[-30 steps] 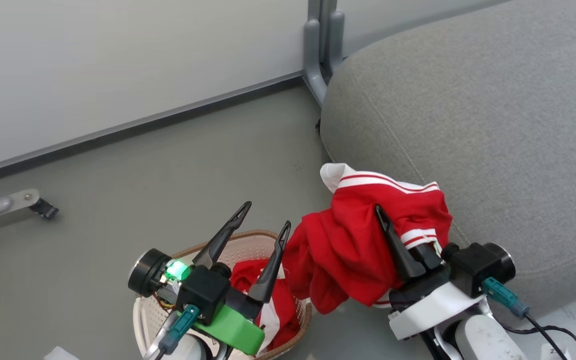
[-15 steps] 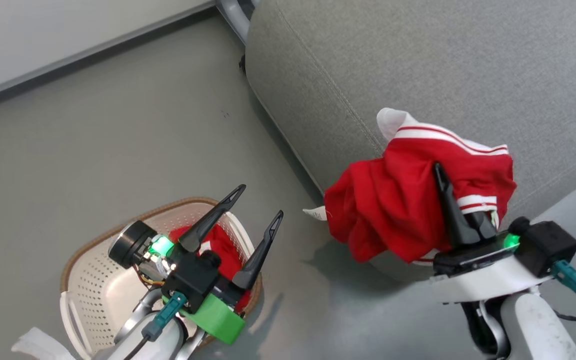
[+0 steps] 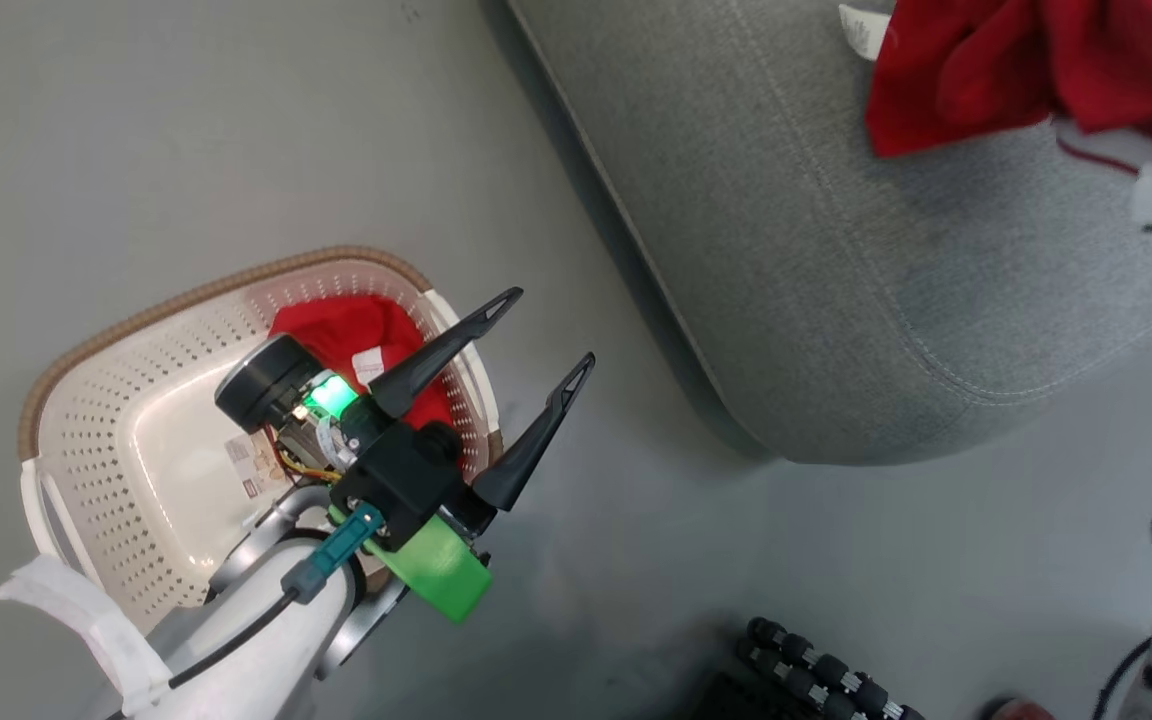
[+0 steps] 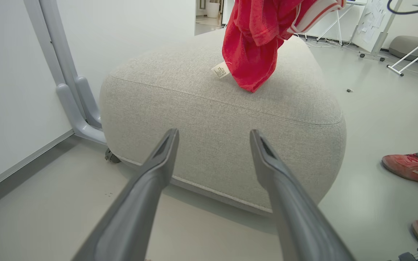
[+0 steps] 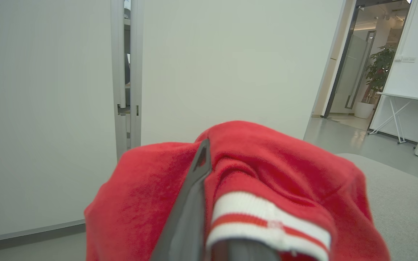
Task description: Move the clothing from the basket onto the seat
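Two garments: held garment [image 3: 976, 70] over seat [image 3: 836, 300], second garment [image 3: 336, 332] in basket [image 3: 86, 420].

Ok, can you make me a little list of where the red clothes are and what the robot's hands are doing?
right gripper: shut on the held garment
held garment: red with striped trim, hanging over the seat, not let go yet
left gripper: open and empty, near the basket
basket: on the floor beside the seat
last garment: red, with a white tag, lying in the basket
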{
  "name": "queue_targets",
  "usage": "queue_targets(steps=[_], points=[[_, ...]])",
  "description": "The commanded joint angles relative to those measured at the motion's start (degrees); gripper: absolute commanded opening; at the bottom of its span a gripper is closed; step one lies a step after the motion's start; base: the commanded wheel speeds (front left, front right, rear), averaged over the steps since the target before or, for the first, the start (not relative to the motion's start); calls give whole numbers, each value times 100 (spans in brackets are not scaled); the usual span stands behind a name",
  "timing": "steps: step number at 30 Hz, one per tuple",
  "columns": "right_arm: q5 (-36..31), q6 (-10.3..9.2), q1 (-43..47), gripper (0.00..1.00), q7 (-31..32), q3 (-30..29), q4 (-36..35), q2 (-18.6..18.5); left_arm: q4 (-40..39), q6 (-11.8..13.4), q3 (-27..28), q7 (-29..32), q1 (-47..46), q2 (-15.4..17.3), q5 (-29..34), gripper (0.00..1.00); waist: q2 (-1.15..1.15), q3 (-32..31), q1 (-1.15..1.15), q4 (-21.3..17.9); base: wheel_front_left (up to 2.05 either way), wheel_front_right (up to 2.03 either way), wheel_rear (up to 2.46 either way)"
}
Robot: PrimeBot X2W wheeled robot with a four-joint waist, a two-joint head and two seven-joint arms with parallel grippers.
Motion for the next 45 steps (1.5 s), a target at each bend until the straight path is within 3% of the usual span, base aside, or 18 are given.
queue_targets(steps=[1,5,12,18,19,20,25,31,38,45], points=[[105,-6,-326,0,-6,-121,155,-197,-50,-37,-26,28,-192,68,-9,100,0,939,-1,615,0,0,0],[380,-6,-1072,0,-4,-406,799,-764,-93,-56,-165,-11,-414,67,-28,100,0,1251,-1,969,0,0,0],[817,-7,-1606,0,-4,-681,1889,-1328,-50,-81,-350,-201,-571,-75,-214,100,0,1512,-1,1381,0,0,0],[595,-6,-1297,0,-4,-1145,2629,-1242,81,-24,-369,-316,-594,-197,-323,100,0,1494,-1,1506,0,0,0],[566,-6,-1216,24,-4,-1191,2673,-1196,104,-24,-373,-324,-607,-205,-308,100,0,1470,-1,1510,0,0,0],[508,-6,-1126,100,-4,-1303,2660,-1162,141,-25,-373,-339,-626,-222,-319,100,0,1430,-1,1511,0,0,0],[308,-6,-452,100,-4,-1435,2243,-850,338,29,-312,-433,-572,-363,-383,100,0,1051,-1,1497,0,0,0],[22,-6,762,100,-4,-1038,1224,-512,679,320,-100,-514,-257,-572,-446,100,0,291,-1,1504,0,0,0],[-454,-7,1899,100,-4,174,518,-444,637,721,707,-516,516,-1002,-644,100,0,-809,-1,1711,0,0,0],[-566,-7,2424,100,-4,1449,382,-414,610,983,1674,-510,1480,-1477,-486,100,0,-1906,-1,2133,0,0,0]])
